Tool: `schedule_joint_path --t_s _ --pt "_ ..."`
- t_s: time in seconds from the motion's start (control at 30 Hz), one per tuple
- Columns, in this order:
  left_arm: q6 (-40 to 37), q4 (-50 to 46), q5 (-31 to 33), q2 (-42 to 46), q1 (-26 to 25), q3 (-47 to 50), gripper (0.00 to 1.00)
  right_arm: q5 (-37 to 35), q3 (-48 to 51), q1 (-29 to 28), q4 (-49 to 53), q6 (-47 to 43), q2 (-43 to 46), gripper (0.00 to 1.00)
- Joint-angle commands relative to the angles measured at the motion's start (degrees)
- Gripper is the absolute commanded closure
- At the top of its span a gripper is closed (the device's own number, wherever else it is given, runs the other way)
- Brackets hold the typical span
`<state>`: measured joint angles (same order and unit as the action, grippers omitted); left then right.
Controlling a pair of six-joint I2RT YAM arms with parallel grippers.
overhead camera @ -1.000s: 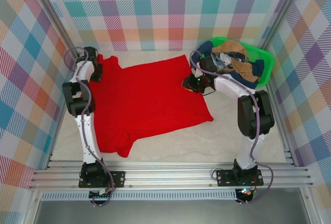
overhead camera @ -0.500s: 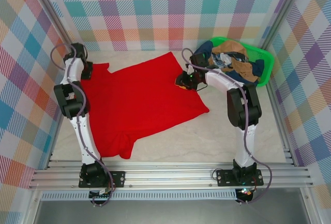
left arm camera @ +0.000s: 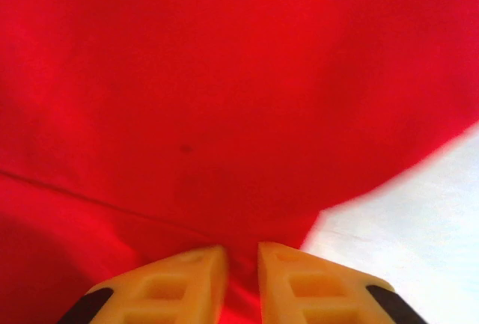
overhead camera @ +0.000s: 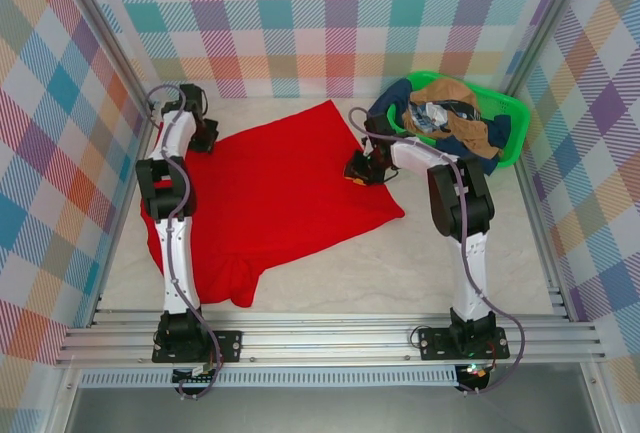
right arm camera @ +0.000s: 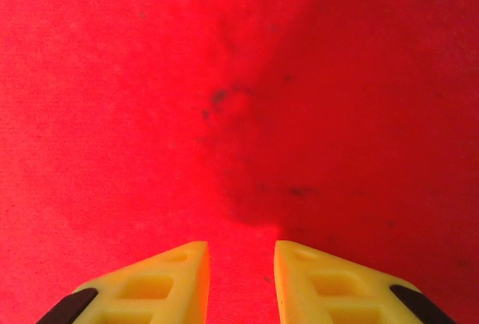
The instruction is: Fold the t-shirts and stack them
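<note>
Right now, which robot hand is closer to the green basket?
Right. The right hand is at the red shirt's edge beside the green basket; the left hand is across the shirt, far away.

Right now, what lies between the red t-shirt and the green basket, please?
In the top view, the right arm crosses bare table between t-shirt and basket.

The red t-shirt (overhead camera: pixel 280 193) is showing one plain, bright red, darkening only in its folds. The desk (overhead camera: pixel 450 263) is looking pale cream with faint marbling. The basket (overhead camera: pixel 428 77) is glowing vivid green, and in it a tan-brown shirt (overhead camera: pixel 450 91), a navy blue shirt (overhead camera: pixel 497 133) and a white-patterned shirt (overhead camera: pixel 430 113) are showing. The left claw (left arm camera: pixel 242 253) and right claw (right arm camera: pixel 241 249) are showing yellow with black patches. The walls (overhead camera: pixel 330 23) are displaying pastel plaid in teal, pink, orange and purple.
</note>
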<state>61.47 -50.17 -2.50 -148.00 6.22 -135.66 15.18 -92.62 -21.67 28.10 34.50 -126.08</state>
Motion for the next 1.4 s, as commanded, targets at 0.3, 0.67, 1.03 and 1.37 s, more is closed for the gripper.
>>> schedule_joint_path --t_s 0.3,0.67,1.03,1.37 --pt "2.3 7.5 -11.2 -15.9 -5.6 -13.9 0.84 -5.3 8.1 4.5 5.2 4.0 3.3 0.72" --pt "4.5 25.2 -14.3 -21.3 -5.6 -24.2 0.66 0.9 0.5 5.0 4.6 0.8 2.4 0.67" --pt "-8.0 -2.9 1.2 18.3 -6.5 1.5 0.46 -1.6 9.3 4.9 4.2 4.0 20.7 0.6" --pt "-5.7 -7.8 9.9 71.7 -25.7 70.7 0.51 5.1 23.3 4.9 8.1 0.7 32.0 0.59"
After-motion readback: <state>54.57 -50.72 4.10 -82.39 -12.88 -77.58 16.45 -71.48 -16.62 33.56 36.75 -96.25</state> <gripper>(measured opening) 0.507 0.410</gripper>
